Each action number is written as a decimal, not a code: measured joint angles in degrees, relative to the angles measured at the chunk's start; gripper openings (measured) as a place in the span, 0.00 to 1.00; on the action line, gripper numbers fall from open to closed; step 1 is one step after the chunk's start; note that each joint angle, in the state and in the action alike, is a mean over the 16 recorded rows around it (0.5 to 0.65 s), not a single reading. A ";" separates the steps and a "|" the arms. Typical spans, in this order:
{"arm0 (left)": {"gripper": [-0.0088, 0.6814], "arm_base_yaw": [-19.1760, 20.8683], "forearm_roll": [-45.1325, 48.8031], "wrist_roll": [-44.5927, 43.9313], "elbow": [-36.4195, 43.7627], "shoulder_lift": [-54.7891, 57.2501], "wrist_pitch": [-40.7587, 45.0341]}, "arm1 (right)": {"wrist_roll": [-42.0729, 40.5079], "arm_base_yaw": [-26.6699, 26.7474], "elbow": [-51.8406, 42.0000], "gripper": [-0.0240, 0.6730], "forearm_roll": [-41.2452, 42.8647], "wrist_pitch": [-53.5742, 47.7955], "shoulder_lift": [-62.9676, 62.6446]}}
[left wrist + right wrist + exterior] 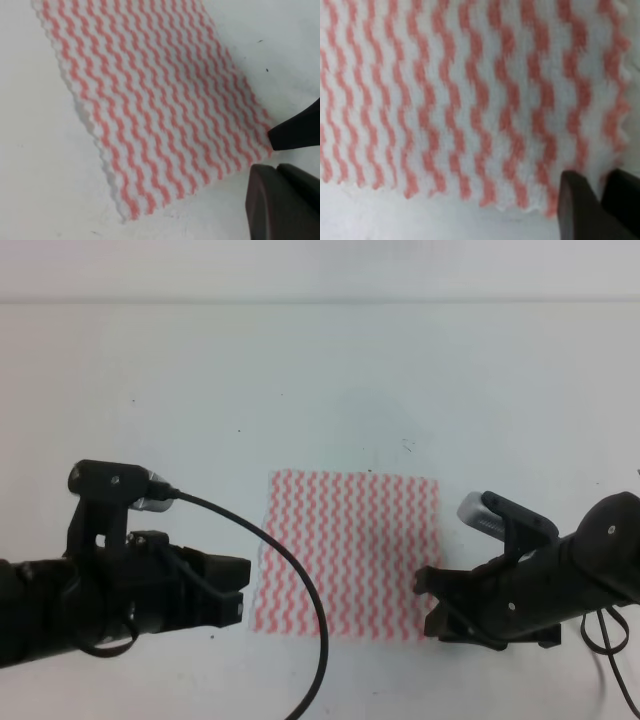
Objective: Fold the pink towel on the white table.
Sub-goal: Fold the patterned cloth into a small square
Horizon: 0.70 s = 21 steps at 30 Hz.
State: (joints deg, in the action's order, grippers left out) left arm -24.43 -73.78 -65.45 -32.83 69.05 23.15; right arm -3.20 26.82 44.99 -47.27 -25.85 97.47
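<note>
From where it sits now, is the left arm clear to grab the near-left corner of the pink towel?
Probably yes. The left gripper sits right beside the pink towel at its left edge, with only bare white table between them.

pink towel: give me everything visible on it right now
The pink towel is a thin, roughly square cloth with pink-red and white wavy zigzag stripes and slightly ragged, scalloped edges. It lies spread flat and unfolded on the white table, a little right of centre. The left gripper sits at its near-left edge, the right gripper at its near-right corner. In the right wrist view, dark fingertips overlap that corner; whether they pinch the cloth cannot be told.
</note>
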 joint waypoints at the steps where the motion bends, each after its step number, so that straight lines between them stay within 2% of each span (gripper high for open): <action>1: 0.00 0.00 0.00 -0.09 0.00 0.03 0.03 | 0.00 0.00 0.05 0.16 -0.02 0.07 0.03; 10: 0.01 0.00 0.00 -3.93 0.00 0.00 -0.35 | -0.32 0.00 1.46 0.03 0.24 -0.11 0.10; 21: 0.01 0.00 -0.05 -16.28 0.00 -0.03 -1.78 | -1.23 0.00 5.75 0.01 0.30 -0.22 0.26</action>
State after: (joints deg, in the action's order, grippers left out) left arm -24.43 -73.83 -81.74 -32.82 69.02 21.36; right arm -4.42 26.82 50.73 -46.97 -26.07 97.73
